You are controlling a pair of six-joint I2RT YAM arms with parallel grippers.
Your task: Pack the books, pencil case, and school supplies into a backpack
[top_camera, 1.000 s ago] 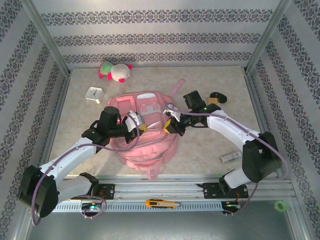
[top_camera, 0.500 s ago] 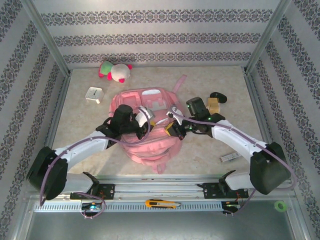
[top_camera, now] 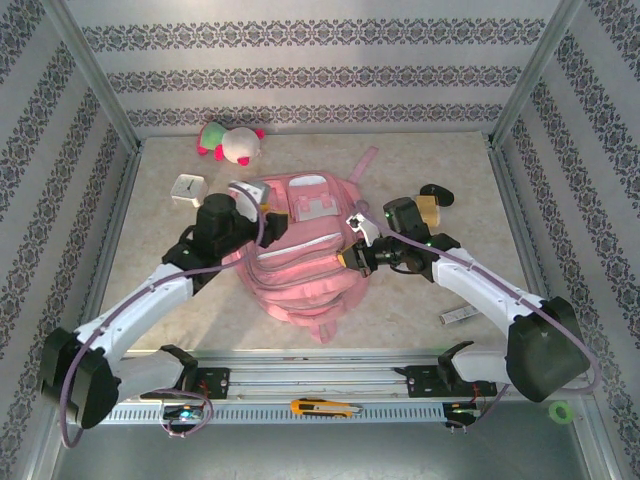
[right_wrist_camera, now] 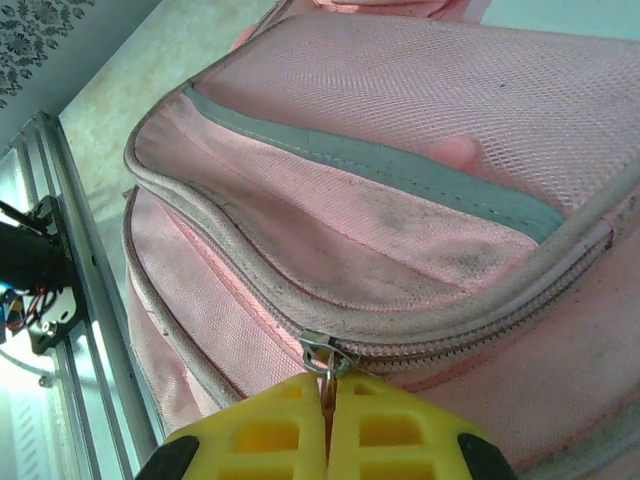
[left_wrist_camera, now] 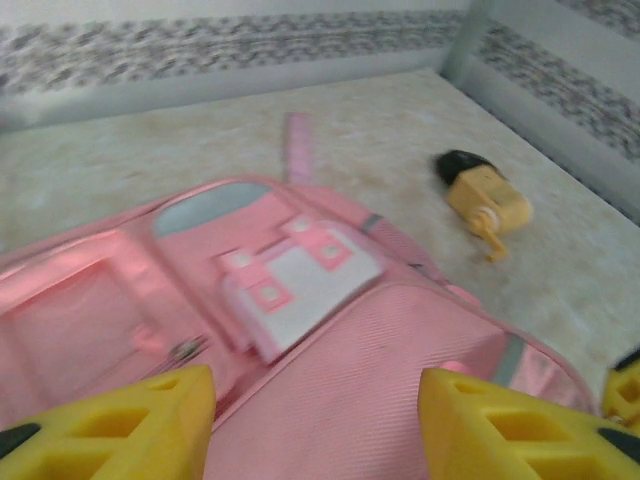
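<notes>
Since a second ago the large pink fabric backpack (top_camera: 300, 270) has shifted and turned a little to the right, still lying spread out. The left gripper (left_wrist_camera: 310, 430) has let go and drawn back over its far-left corner, yellow fingers spread with nothing between them. Nearer than the backpack, on the metal rail (top_camera: 260, 409), lies the small yellow-and-black cutter (top_camera: 322, 407). Near-right of the backpack and well apart from it lies the short pale grey-white bar (top_camera: 458, 314). At the backpack's right edge the right gripper (right_wrist_camera: 328, 400) is clenched on a small metal zip pull (right_wrist_camera: 322, 358), which sits on a grey-edged zip line. Off the backpack's far-left corner stands a white clock cube (top_camera: 187, 188). Off its far-right corner are a tan block (left_wrist_camera: 485, 195) and a black oval lump (left_wrist_camera: 458, 165), and beyond its far edge lies a pink-and-white plush toy (top_camera: 230, 142). This looks like zip work, though which way the zip is going I cannot tell. With both supplies outside, packing seems unfinished. The next move calls for a steady draw along the zip track, with the left gripper pinning the fabric so the bag does not slide.
</notes>
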